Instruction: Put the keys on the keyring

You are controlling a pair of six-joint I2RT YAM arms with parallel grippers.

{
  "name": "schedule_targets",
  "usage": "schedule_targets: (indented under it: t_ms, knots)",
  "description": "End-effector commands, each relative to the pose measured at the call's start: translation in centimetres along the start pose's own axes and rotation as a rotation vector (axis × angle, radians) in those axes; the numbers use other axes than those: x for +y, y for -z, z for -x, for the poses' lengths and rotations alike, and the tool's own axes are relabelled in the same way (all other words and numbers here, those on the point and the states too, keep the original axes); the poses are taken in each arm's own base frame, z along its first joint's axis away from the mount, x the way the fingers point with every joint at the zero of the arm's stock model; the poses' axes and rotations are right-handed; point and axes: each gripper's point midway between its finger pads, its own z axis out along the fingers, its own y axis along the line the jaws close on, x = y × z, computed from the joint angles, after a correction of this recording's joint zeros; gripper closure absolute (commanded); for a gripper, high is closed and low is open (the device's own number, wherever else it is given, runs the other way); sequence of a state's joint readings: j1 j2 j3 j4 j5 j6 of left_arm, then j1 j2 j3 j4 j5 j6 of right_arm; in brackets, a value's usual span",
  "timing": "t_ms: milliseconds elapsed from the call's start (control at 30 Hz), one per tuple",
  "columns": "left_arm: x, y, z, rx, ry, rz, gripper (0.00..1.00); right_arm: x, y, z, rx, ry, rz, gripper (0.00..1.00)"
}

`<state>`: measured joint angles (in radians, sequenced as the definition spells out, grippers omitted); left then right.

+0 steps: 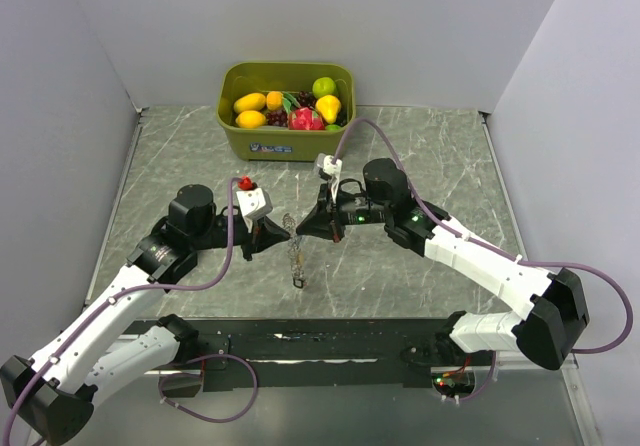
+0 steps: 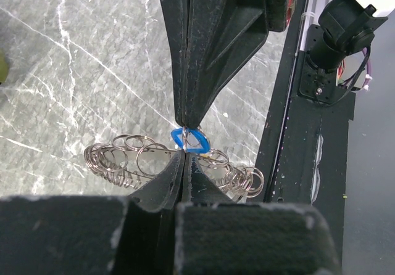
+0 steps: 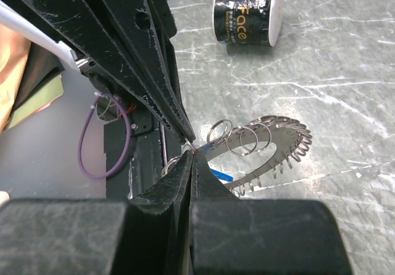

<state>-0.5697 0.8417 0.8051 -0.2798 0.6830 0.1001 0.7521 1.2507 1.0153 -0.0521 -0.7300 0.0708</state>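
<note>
Pinching the blue key [image 2: 192, 140] in closed left jaws and one loop of the keyring [image 3: 279, 141] in closed right jaws, over the counter [image 2: 62, 53]. Light, floppy, slippery; best gripped at the flat plastic head.

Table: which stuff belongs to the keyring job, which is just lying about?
Job: keyring, blue key, left gripper, right gripper.
Lying about: green bin, toy fruit, black-and-white canister.
</note>
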Motion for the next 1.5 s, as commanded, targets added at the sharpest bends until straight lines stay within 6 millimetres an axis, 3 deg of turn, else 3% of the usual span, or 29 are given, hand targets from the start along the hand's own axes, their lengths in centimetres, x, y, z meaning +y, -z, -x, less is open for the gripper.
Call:
schedule_targets:
  t_ms: [0, 333, 900, 1067, 1133, 1267, 1333, 1367, 1467]
  knots:
    - [-0.9, 0.4, 2.9, -0.101, -0.074, -0.039, 0.99, -0.9, 0.4, 2.1, -0.064, 0.030, -0.051, 1.00]
    - [-1.2, 0.7, 3.4, -0.126, -0.081, -0.045, 0.99, -1.0, 0.3, 0.8, -0.041, 0.006, -0.039, 1.00]
    - [-1.1, 0.5, 4.2, -0.146, -0.043, -0.037, 0.99, -1.0, 0.7, 0.4, -0.053, 0.030, -0.051, 1.00]
    - [0.2, 0.8, 3.2, -0.099, -0.037, 0.043, 0.99, -2.7, 1.0, -0.4, -0.046, -0.003, -0.151, 1.00]
    - [0.8, 1.1, 2.6, -0.082, -0.024, 0.089, 0.99, -3.4, 0.9, -1.7, -0.023, -0.025, -0.172, 1.00]
    - [2.6, 2.3, 2.3, -0.084, -0.005, 0.239, 0.99, -5.2, 0.2, -4.4, 0.038, -0.083, -0.211, 0.80]
    - [3.4, 2.8, 2.3, -0.082, 0.005, 0.292, 0.99, -5.7, -0.2, -5.5, 0.063, -0.104, -0.222, 0.63]
    - [3.9, 3.1, 2.2, -0.079, 0.015, 0.326, 0.99, -6.2, -0.7, -6.5, 0.091, -0.120, -0.221, 0.48]
    - [6.0, 4.2, 2.2, -0.080, 0.044, 0.440, 0.99, -7.6, -1.9, -8.4, 0.146, -0.155, -0.230, 0.35]
